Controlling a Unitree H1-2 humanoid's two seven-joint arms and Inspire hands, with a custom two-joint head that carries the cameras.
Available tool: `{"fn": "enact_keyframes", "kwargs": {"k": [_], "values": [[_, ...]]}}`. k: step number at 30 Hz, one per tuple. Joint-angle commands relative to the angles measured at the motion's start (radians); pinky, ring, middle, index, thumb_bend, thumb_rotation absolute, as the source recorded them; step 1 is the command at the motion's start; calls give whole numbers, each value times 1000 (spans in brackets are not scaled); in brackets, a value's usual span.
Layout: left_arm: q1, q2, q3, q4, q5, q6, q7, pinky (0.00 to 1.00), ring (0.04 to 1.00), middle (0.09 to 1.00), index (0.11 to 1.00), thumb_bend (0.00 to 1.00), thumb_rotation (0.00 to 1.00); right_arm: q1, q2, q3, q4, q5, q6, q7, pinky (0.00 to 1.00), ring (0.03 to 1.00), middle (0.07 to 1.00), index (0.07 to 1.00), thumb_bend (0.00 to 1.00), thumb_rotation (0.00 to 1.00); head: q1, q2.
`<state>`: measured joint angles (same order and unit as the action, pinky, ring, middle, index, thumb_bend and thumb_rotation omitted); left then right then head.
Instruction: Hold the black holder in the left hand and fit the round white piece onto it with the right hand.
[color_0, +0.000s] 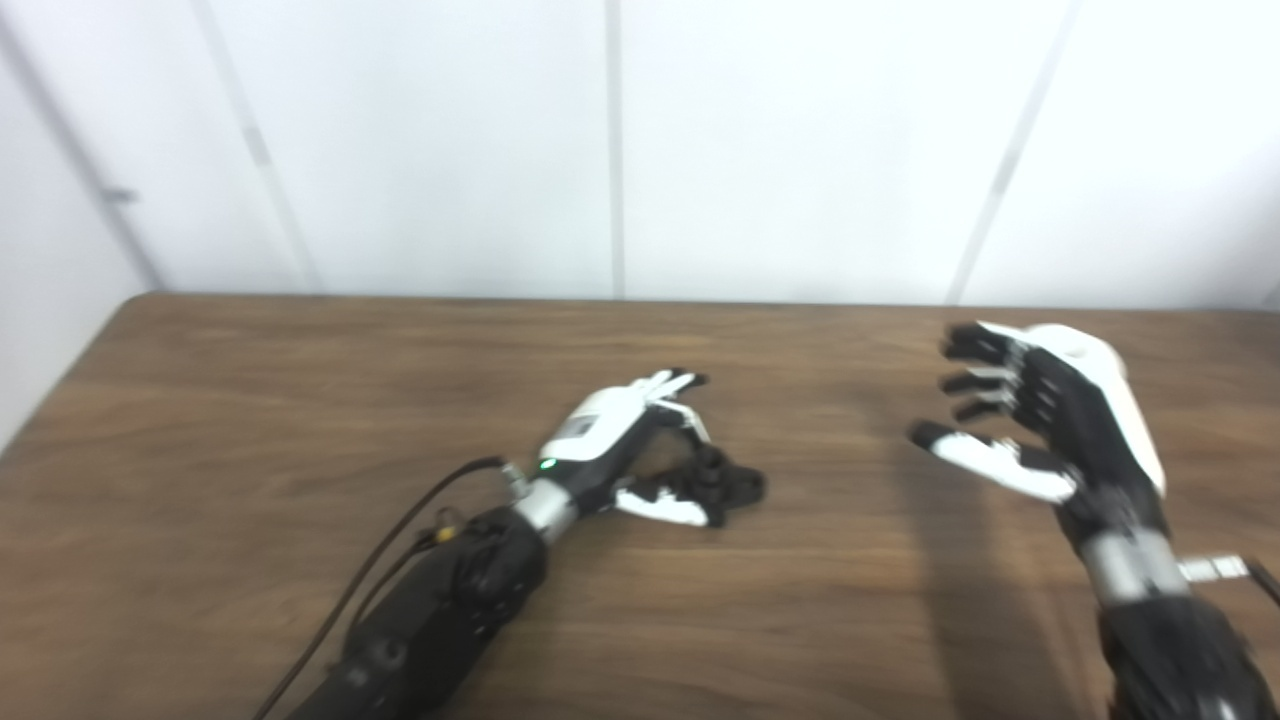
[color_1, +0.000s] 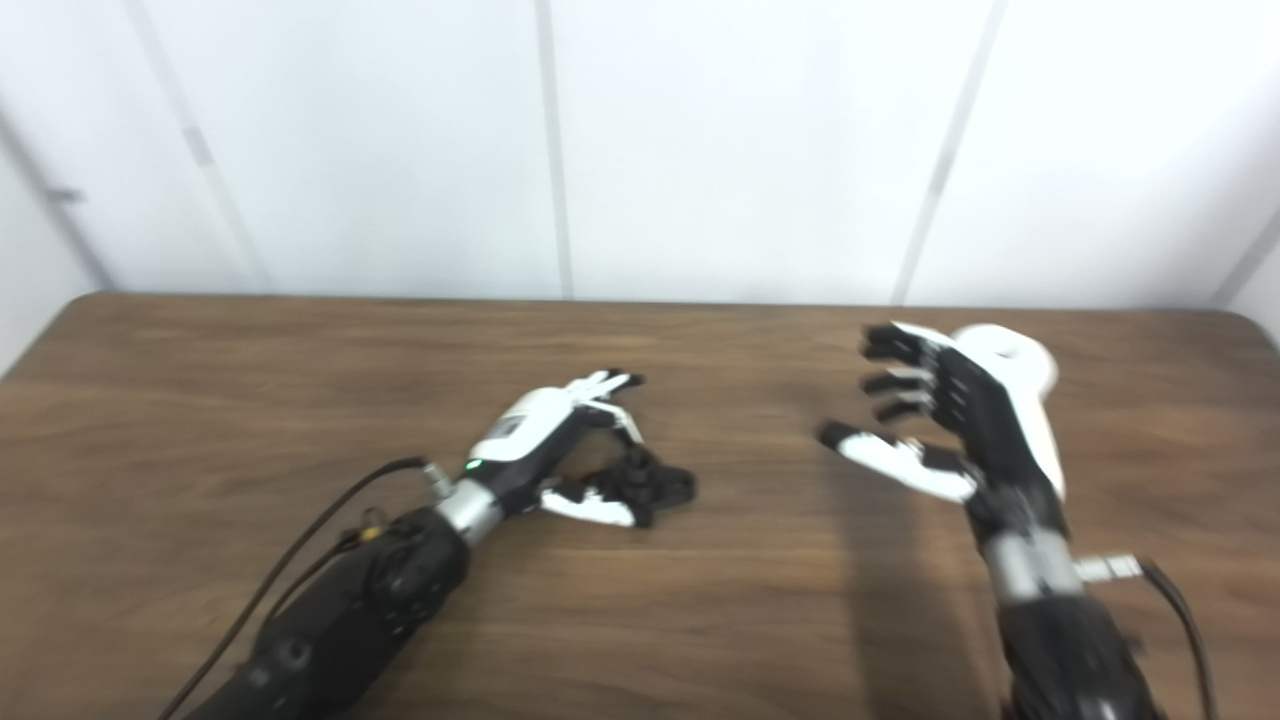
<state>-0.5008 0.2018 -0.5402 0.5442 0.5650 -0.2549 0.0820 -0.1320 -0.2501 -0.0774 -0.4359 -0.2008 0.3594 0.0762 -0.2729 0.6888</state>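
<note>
Left hand fingers pinching black holder on table; right hand fingers spread.

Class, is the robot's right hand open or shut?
Open: the right hand is raised above the wooden table, fingers spread apart, holding nothing.

No text, label, brand, number or sign can be read anywhere in either view. The pictures are blurred. The small grey panel on the back of the left hand shows no legible marking, and the green light at its wrist carries no writing.
</note>
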Motion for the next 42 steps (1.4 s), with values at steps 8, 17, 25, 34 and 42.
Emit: {"fn": "enact_keyframes", "kwargs": {"k": [8,17,25,34,42], "values": [[78,37,-60,84,74,37,-74,1000,1000,939,483,524,57,-259,-243,113,-7,-518,110,239,596,757,863,813,798,253,-279,-82],[53,62,-46,202,61,-56,-37,1000,1000,929,482,525,58,-446,-376,160,166,-846,109,504,765,923,956,851,867,295,-465,-210],[41,66,-49,263,73,-100,-9,1000,1000,926,482,524,57,-560,-449,176,308,-960,109,744,792,951,1000,873,963,294,-488,-252],[56,73,-32,250,43,-126,-12,1000,1000,921,482,524,56,-639,-466,229,432,-1063,110,954,863,1000,1000,926,1000,345,-474,-245],[69,76,-28,218,48,-114,-18,1000,1000,924,482,524,55,-674,-438,244,501,-1109,109,1028,742,999,1000,948,1000,421,-450,-235]]}}
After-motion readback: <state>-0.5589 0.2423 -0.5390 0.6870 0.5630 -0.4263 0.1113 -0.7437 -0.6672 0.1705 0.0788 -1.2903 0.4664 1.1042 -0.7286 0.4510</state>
